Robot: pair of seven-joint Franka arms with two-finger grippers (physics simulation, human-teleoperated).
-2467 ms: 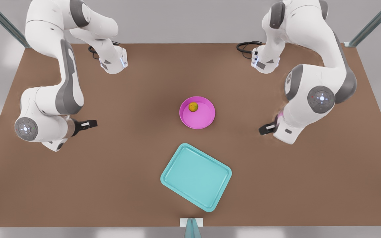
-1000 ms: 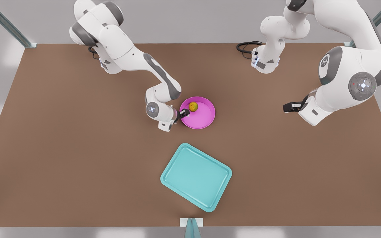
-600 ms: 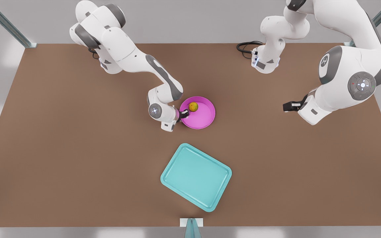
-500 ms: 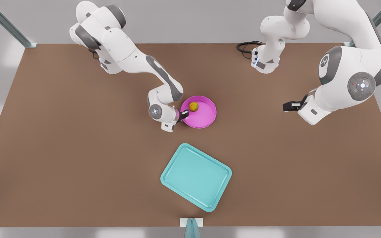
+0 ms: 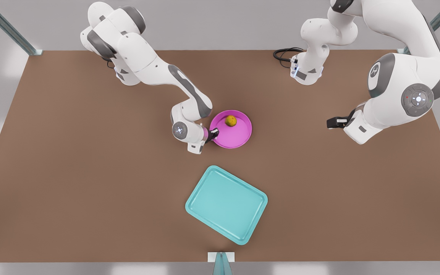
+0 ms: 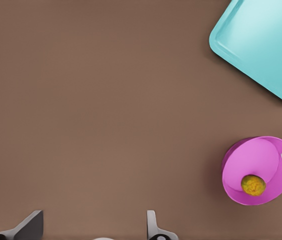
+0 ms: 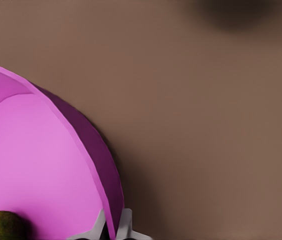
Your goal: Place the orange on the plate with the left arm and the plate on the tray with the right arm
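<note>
The plate [image 5: 230, 129] has come up off the tabletop [image 5: 90, 172] slightly and shifted; the orange [image 5: 230, 120] rolled toward the far rim but stays inside. So the fruit step looks done and the lift has started. Right hand [image 5: 213, 134] is clamped on the plate's rim. Tray [image 5: 226, 204] sits empty nearby. Left hand [image 5: 334, 122] waits well apart, fingers spread.

Orange in plate, tray nearer on the table

The orange [image 5: 230, 120] lies in the plate [image 5: 239, 138] mid-table [image 5: 71, 172]; the tray [image 5: 226, 204] sits nearer, apart from the plate.
</note>
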